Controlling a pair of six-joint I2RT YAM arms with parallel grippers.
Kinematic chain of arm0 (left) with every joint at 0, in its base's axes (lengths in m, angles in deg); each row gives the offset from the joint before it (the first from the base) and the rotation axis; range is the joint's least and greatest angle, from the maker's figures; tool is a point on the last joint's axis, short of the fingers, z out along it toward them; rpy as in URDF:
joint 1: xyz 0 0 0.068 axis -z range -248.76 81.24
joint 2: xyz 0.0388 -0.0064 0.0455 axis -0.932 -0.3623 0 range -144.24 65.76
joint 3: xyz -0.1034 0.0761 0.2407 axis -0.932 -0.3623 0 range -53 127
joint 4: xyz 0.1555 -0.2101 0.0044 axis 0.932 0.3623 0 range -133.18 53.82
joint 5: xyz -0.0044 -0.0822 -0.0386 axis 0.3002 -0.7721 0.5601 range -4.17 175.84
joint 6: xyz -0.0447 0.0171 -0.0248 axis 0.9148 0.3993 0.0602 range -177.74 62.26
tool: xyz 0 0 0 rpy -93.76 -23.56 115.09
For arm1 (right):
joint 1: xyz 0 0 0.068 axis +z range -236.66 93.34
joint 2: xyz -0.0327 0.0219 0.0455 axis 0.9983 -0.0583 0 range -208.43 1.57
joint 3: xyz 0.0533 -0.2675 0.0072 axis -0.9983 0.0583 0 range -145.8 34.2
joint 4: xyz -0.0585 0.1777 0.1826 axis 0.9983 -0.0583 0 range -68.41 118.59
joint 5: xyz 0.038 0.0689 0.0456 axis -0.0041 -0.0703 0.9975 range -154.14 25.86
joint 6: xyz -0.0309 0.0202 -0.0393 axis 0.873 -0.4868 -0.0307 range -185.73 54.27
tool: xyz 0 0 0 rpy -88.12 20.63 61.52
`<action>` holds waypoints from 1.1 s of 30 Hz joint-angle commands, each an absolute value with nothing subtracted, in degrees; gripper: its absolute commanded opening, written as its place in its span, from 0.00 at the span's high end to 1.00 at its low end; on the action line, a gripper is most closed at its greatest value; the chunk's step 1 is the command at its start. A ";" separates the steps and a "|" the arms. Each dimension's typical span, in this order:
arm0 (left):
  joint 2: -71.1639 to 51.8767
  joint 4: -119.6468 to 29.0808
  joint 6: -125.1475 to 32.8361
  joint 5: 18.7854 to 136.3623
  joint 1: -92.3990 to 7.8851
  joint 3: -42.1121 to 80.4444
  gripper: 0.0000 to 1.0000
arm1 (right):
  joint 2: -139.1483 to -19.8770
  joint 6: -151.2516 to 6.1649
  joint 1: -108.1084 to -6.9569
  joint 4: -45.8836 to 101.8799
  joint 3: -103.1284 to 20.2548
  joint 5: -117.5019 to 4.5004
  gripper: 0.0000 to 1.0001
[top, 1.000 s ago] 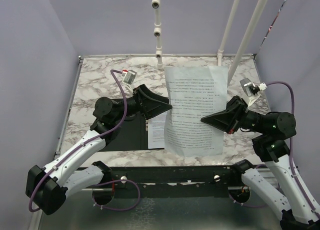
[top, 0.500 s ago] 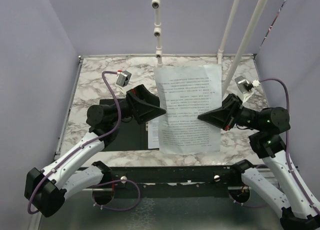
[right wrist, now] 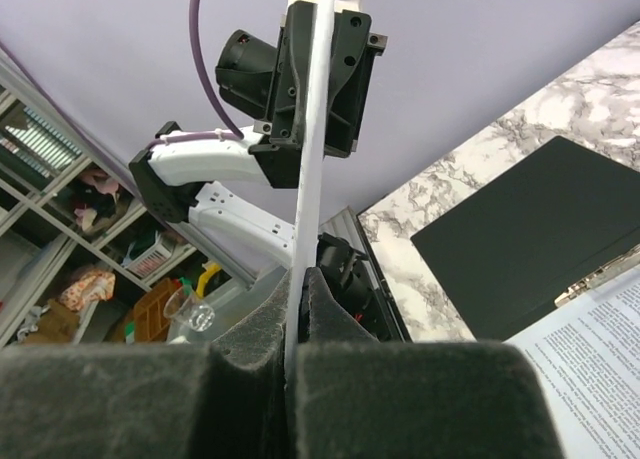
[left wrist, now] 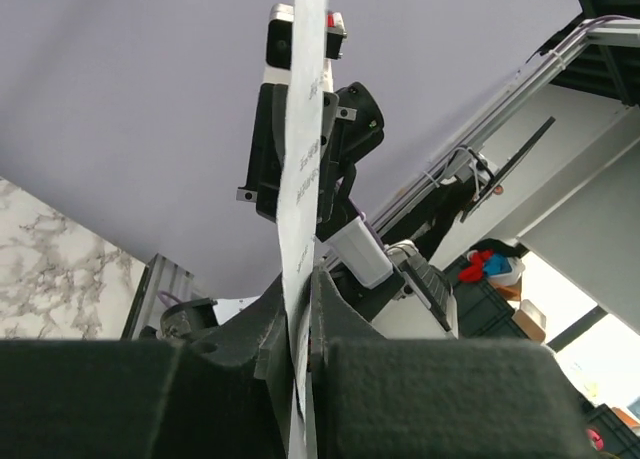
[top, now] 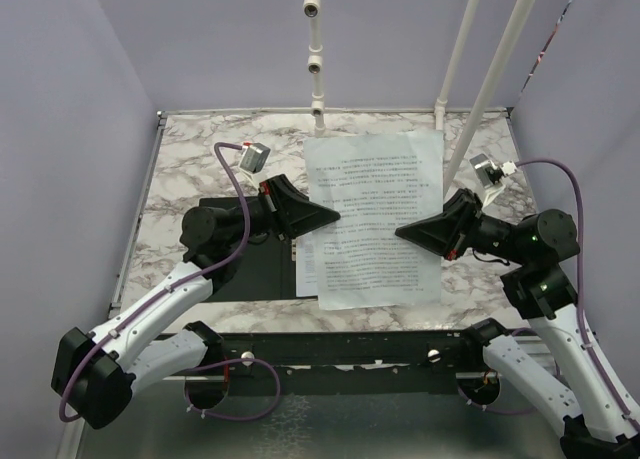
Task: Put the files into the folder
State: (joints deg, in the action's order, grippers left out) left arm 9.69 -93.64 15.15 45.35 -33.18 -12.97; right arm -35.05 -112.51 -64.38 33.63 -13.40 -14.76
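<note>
One of the files, a white printed sheet [top: 375,219], hangs in the air above the marble table, stretched between both grippers. My left gripper [top: 337,216] is shut on its left edge; in the left wrist view the sheet [left wrist: 303,129] rises edge-on from the closed left gripper [left wrist: 300,279]. On the right edge my right gripper [top: 399,232] is shut, and the right wrist view shows the paper [right wrist: 315,109] pinched in it [right wrist: 303,274]. The folder [top: 245,274] lies open, black inside up, under the left arm. Another printed sheet [top: 308,264] lies on the folder's right part, partly hidden by the held sheet.
White pipes [top: 316,59] and slanted poles [top: 485,79] stand at the table's back edge. Lilac walls close in both sides. A black metal rail [top: 350,349] runs along the near edge between the arm bases. The table [top: 190,159] is marbled.
The left gripper has closed from wide open onto the sheet's left edge. The right gripper and the sheet have shifted slightly left, still gripped.
</note>
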 commanded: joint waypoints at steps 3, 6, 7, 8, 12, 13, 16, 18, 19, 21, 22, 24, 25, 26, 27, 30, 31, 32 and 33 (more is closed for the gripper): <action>9.57 -89.26 12.09 46.21 -33.43 -13.44 1.00 | -34.71 -110.91 -64.42 31.58 -15.59 -15.90 1.00; 10.12 -83.93 9.14 47.97 -33.46 -12.92 1.00 | -34.75 -110.59 -64.42 31.63 -15.68 -15.64 0.99; 10.32 -81.65 7.74 48.68 -33.44 -12.43 1.00 | -34.79 -110.70 -64.40 31.66 -15.60 -15.56 0.99; 10.46 -79.24 6.35 49.54 -33.43 -11.96 1.00 | -34.81 -110.77 -64.42 31.81 -15.49 -15.42 1.00; 10.51 -72.44 2.59 52.17 -33.46 -10.43 1.00 | -35.11 -110.68 -64.42 32.19 -15.21 -14.97 1.00; 10.44 -71.34 1.89 52.70 -33.43 -10.18 1.00 | -35.32 -110.58 -64.42 32.15 -15.28 -14.93 0.99; 9.73 -70.31 1.47 53.31 -33.43 -9.93 1.00 | -36.10 -110.04 -64.42 31.51 -15.36 -14.92 0.99; 9.39 -70.21 1.42 53.31 -33.42 -9.72 1.00 | -36.63 -109.16 -64.42 30.39 -15.46 -15.32 1.00; 9.22 -70.17 1.40 53.25 -33.42 -9.69 1.00 | -36.90 -108.69 -64.42 29.68 -15.59 -15.70 0.99; 9.02 -70.16 1.14 53.16 -33.42 -9.51 1.00 | -37.45 -107.58 -64.42 27.99 -15.86 -16.56 0.99; 8.96 -70.16 0.91 53.14 -33.42 -9.43 1.00 | -37.87 -107.05 -64.42 26.73 -16.16 -16.73 0.99; 8.72 -69.85 0.54 53.25 -33.47 -9.24 1.00 | -38.43 -106.38 -64.42 25.44 -16.57 -17.02 1.00; 8.58 -69.35 0.23 53.49 -33.45 -9.16 1.00 | -38.52 -106.20 -64.42 25.29 -16.68 -17.03 1.00; 8.35 -68.71 -0.21 53.76 -33.49 -9.03 1.00 | -38.63 -105.98 -64.42 25.08 -16.79 -17.03 0.99; 8.26 -68.04 -0.56 54.13 -33.48 -8.87 1.00 | -38.72 -105.70 -64.42 24.85 -17.02 -17.03 0.99; 7.82 -64.56 -2.48 55.47 -33.43 -7.53 1.00 | -39.00 -104.81 -64.42 23.86 -17.67 -17.44 0.99; 7.70 -62.94 -3.39 56.14 -33.43 -6.83 0.95 | -39.18 -104.43 -64.42 23.28 -17.88 -17.70 0.99; 7.48 -61.11 -4.31 57.07 -33.47 -6.01 0.86 | -39.22 -104.01 -64.42 22.62 -18.25 -18.04 0.99; 7.45 -59.25 -5.24 57.78 -33.51 -5.39 0.81 | -39.40 -103.35 -64.42 21.90 -18.58 -18.47 0.99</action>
